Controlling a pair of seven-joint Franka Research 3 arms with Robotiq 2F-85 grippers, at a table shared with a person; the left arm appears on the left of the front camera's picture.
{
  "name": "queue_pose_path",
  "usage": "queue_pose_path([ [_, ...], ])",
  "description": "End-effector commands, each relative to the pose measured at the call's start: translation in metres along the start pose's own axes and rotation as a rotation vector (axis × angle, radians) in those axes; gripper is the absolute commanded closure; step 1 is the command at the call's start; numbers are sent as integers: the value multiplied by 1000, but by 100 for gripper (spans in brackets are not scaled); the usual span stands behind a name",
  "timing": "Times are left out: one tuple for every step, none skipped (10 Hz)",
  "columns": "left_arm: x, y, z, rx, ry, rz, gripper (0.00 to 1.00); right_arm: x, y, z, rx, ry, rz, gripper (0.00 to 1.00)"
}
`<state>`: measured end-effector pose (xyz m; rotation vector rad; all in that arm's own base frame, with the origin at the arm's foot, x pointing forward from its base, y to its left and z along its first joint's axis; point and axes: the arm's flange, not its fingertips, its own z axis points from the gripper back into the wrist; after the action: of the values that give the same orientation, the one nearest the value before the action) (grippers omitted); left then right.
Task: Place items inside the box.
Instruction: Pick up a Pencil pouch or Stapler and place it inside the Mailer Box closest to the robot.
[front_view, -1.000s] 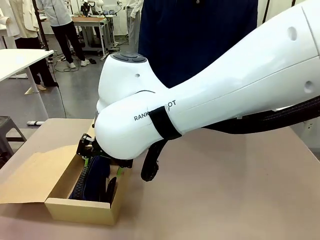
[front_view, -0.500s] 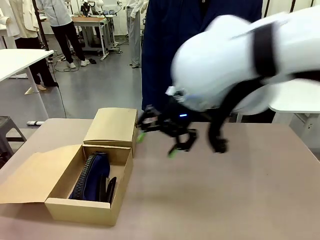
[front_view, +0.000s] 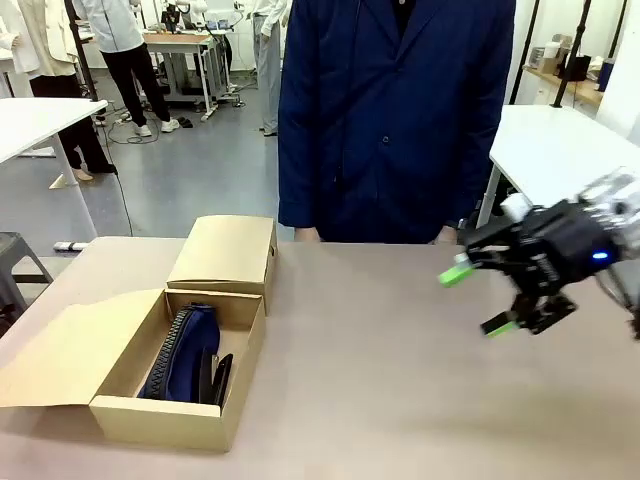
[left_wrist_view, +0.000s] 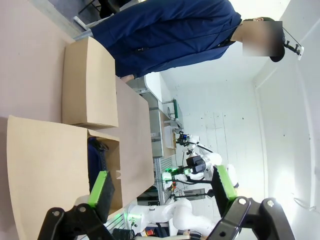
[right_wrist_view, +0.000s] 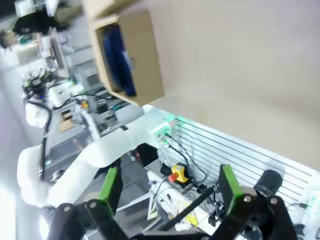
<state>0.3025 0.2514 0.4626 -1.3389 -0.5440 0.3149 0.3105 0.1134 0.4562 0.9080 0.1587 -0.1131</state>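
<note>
The open cardboard box (front_view: 165, 425) sits at the table's front left. Inside it lies the navy zippered pouch (front_view: 178, 352) with a black stapler (front_view: 216, 379) beside it. My right gripper (front_view: 477, 298) hovers open and empty above the table's right side, far from the box. In the right wrist view its open gripper (right_wrist_view: 169, 185) faces the tilted table, with the box (right_wrist_view: 142, 60) and pouch (right_wrist_view: 119, 60) farther off. The left gripper (left_wrist_view: 162, 187) is open with nothing in it, looking over the box (left_wrist_view: 45, 170) and the pouch (left_wrist_view: 95, 155).
A person in a navy coat (front_view: 395, 110) stands at the table's far edge, hands near it. A second, closed box stands behind the open one, whose flap (front_view: 60, 350) spreads to the left. Bare tabletop (front_view: 380, 380) stretches between box and right gripper.
The right arm has pulled out of the box and swung across the table to the right, its gripper open and empty. The pouch and stapler stay in the box.
</note>
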Motion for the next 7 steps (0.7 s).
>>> queue_pose_path([
  [-2, -1, -1, -12, 4, -16, 0, -8, -80, 29, 237, 49, 142, 0],
  [-2, -1, -1, -12, 4, -16, 0, -9, -119, 44, 335, -59, 182, 0],
  [-2, -1, -1, -12, 4, -16, 0, -19, -145, 52, 442, -142, 330, 0],
  [-2, -1, -1, -12, 4, -16, 0, -26, -176, 56, 550, -231, 343, 0],
  [-2, -1, -1, -12, 4, -16, 0, -29, -207, 50, 686, -350, 264, 0],
  [-2, -1, -1, -12, 4, -16, 0, 26, -122, 112, 419, -225, 245, 0],
  [-2, -1, -1, -12, 4, -16, 0, 26, -122, 112, 419, -225, 245, 0],
])
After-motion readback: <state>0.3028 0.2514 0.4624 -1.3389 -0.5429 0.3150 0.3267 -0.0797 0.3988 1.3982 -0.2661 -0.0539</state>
